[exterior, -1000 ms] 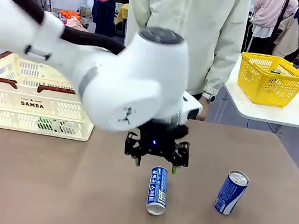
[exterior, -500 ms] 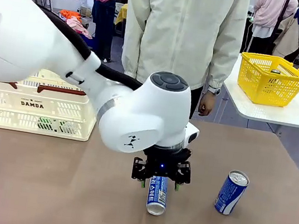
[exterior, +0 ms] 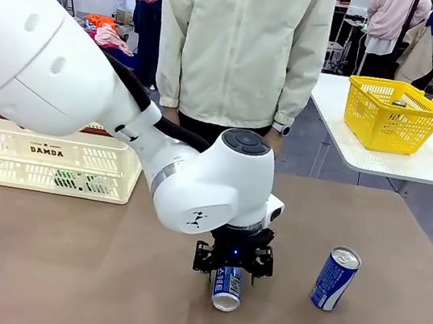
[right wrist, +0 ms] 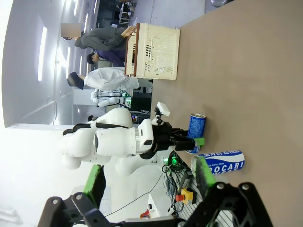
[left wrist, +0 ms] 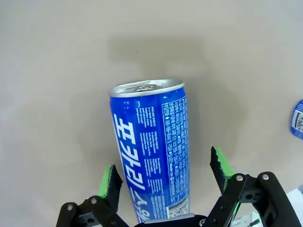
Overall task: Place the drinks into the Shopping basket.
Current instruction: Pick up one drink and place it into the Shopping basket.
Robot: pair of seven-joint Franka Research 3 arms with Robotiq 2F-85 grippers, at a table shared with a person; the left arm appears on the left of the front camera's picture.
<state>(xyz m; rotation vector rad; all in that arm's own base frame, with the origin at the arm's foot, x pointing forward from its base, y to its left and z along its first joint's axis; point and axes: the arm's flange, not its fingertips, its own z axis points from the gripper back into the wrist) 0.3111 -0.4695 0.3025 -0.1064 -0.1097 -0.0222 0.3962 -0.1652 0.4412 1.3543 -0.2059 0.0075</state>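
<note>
A blue-and-white drink can [exterior: 227,287] lies on its side on the brown table, silver bottom toward the camera. My left gripper [exterior: 232,267] is low over it, open, with a green pad on each side of the can [left wrist: 151,151] and small gaps showing. In the left wrist view the left gripper [left wrist: 165,172] straddles the can's lower half. A second blue can [exterior: 335,278] stands upright to the right. The cream Shopping basket [exterior: 46,157] stands at the far left. My right gripper [right wrist: 149,177] is open and holds nothing.
A person in a cream jacket [exterior: 238,43] stands at the table's far edge, hands down. A yellow mesh basket [exterior: 395,114] sits on a white side table at the back right. Something green shows through the Shopping basket's slots [exterior: 67,179].
My left arm has come down and forward, so its open gripper now straddles the lying can. The person has shifted to the left.
</note>
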